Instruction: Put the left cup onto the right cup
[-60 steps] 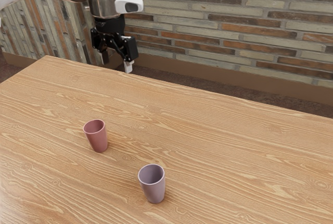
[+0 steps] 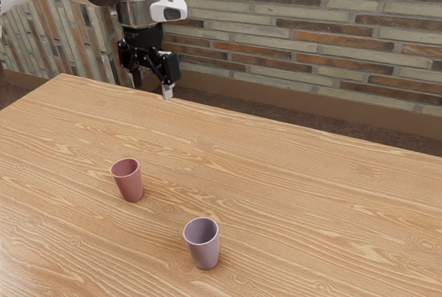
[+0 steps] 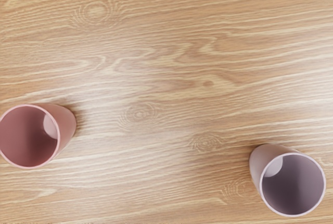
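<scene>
Two cups, pink cup (image 2: 128, 179) and purple cup (image 2: 202, 242), are seen apart on the table (image 2: 311, 193), jaws held open and empty well above, so the pink one could be toppled by an off-centre descent.

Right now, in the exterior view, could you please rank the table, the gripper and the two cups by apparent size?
1. table
2. gripper
3. purple cup and pink cup: nearly alike. The purple one looks slightly bigger, but it stands nearer the camera, so I won't rank them.
</scene>
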